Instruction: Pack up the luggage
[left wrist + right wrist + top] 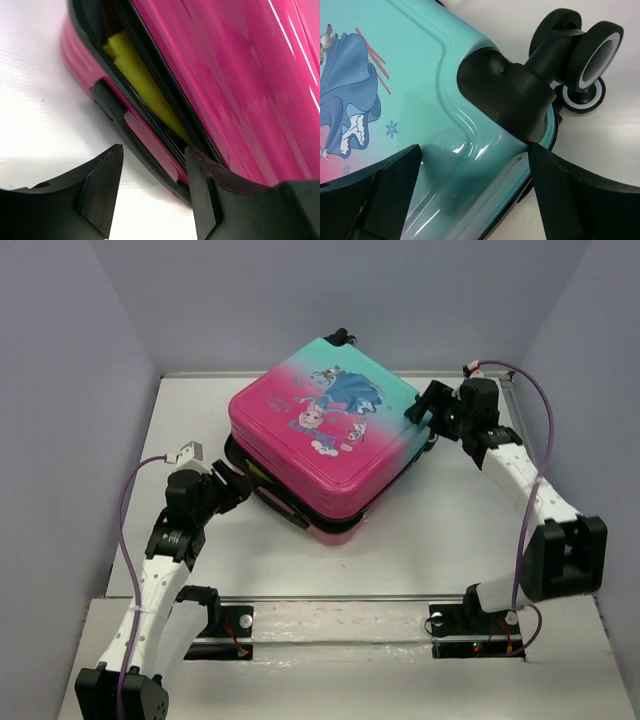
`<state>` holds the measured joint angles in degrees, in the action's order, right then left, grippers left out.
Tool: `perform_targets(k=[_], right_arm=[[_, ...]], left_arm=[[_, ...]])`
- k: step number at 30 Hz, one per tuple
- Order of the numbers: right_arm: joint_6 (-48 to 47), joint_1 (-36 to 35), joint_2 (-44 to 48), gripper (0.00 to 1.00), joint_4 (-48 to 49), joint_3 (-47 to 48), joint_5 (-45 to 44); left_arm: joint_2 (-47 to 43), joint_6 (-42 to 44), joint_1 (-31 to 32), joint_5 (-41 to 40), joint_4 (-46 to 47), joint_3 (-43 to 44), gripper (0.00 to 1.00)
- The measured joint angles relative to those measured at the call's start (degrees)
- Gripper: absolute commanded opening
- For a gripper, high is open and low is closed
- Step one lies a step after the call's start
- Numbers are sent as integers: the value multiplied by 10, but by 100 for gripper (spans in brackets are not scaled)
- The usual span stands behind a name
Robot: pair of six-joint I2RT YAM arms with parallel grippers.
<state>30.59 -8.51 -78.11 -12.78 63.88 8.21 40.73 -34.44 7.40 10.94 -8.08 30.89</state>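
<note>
Holding left fingers (pixel 102 185) apart at the gaping seam of the pink-to-teal hard-shell suitcase (pixel 300 450) (yellow item (pixel 135 70) inside); straddling its teal corner with right fingers (pixel 395 185) spread.

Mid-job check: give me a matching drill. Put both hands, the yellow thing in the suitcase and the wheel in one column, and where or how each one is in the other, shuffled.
Column one
1. left hand
2. right hand
3. yellow item
4. caster wheel

Column two
A. black with a pale hub, at the teal corner
B. inside the gap between the shells of the suitcase
C. open, at the pink edge by the gap
D. open, over the teal shell near the wheel mount

Pairs: 1-C, 2-D, 3-B, 4-A
</note>
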Motion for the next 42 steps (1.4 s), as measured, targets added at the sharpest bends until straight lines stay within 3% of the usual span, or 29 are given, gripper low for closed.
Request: perform_targets(k=[2,6,9,12,15,16,17,18,21,25,26,27,28,31,42], right_arm=[[-4,0,-75,99,19,63,33],[-13,0,-183,100,23,184,106],[-29,-4,-209,100,11,238,142],[-56,-15,-160,95,7,228,166],[-74,-21,-39,42,25,128,184],[-80,-24,24,18,52,71,193],[-78,-26,78,9,76,16,201],[-73,-30,138,7,92,-44,212],[-64,-59,225,7,161,-165,226],[-64,-136,204,7,196,-278,218],[-66,-153,182,12,197,-299,212],[-69,-170,163,28,199,-314,207],[-70,-178,149,36,202,-323,205],[-84,-185,117,51,232,-339,195],[-154,-186,6,54,358,-343,203]], left_arm=[[-4,-3,0,4,-1,-3,62],[-12,-6,4,9,-1,-3,59],[-16,-10,22,11,1,-5,57],[-19,-18,67,2,8,-14,57],[-16,-34,123,-10,23,-33,56],[-12,-42,141,-14,30,-40,56],[-7,-48,152,-16,37,-46,56],[0,-56,161,-17,44,-54,56],[17,-70,174,-22,58,-61,55],[36,-87,210,-36,83,-61,53],[39,-93,228,-41,89,-61,53],[40,-96,238,-43,93,-62,53],[42,-100,252,-48,100,-63,54],[42,-111,272,-53,116,-74,54],[109,-120,274,-69,168,-82,54]])
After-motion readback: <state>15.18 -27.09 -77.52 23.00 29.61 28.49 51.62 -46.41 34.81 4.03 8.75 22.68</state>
